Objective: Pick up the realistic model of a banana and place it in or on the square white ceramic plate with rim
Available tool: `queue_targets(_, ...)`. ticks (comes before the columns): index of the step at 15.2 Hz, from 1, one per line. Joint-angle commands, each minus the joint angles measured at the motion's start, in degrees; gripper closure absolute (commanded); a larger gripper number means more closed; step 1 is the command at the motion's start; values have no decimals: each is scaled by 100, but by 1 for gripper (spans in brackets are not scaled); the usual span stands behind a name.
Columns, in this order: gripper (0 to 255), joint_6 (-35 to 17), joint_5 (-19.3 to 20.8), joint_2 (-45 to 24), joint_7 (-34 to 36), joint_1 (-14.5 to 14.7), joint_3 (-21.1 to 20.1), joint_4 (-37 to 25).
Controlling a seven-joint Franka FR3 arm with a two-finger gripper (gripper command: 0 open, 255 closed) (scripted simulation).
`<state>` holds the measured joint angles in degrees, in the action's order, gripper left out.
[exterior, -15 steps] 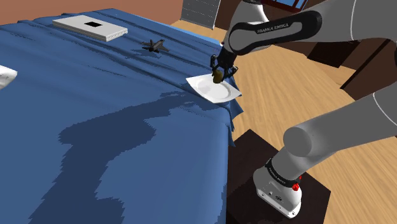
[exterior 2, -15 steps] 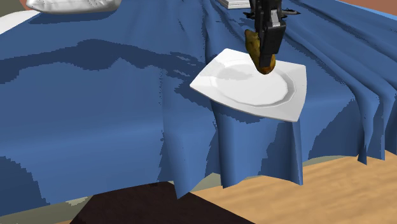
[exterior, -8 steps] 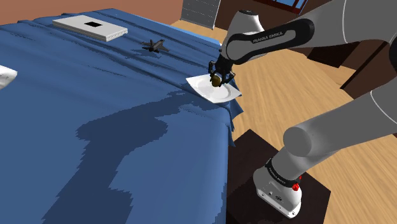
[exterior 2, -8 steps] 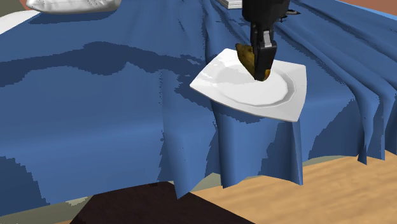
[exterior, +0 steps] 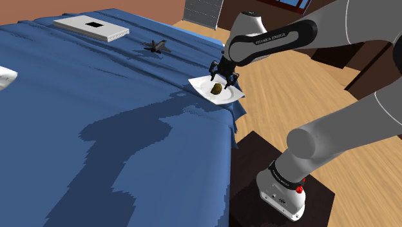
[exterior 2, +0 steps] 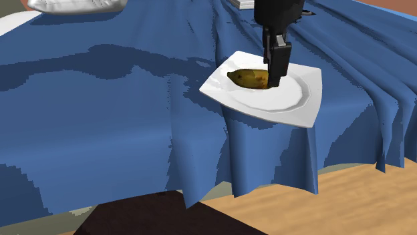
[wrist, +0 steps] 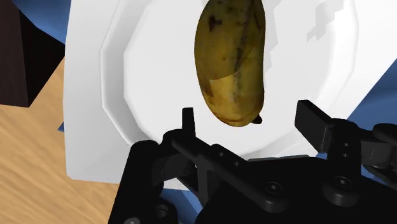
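Reaching out from its stand (exterior: 248,180), my arm (exterior: 270,42) is bending down over the blue cloth's (exterior: 96,129) corner, with wood floor (exterior: 309,97) beyond. I am seeing the gripper (wrist: 249,119) hovering spread and empty, the banana (wrist: 232,60) lying flat on the plate (exterior 2: 301,110) just beneath it.

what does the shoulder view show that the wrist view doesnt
Shoulder view, not wrist: the whole arm, its stand, a flat white slab and a small dark object farther up the cloth.
Wrist view, not shoulder: the jaws up close, open, standing apart and clear of the banana, plus its brown blotches.
Both: the banana lying on the plate, blue cloth under the plate, and wood floor beside it.
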<state>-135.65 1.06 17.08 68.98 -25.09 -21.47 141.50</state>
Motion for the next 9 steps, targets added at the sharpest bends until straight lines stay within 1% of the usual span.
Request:
queue_targets(1,0,-1,2,-5,2,-2,1,2)
queue_targets(4,0,1,1,-4,-3,-4,4,0)
queue_targets(8,0,790,-190,486,-146,103,100,-318)
queue_targets(9,0,790,-190,486,-146,104,100,-318)
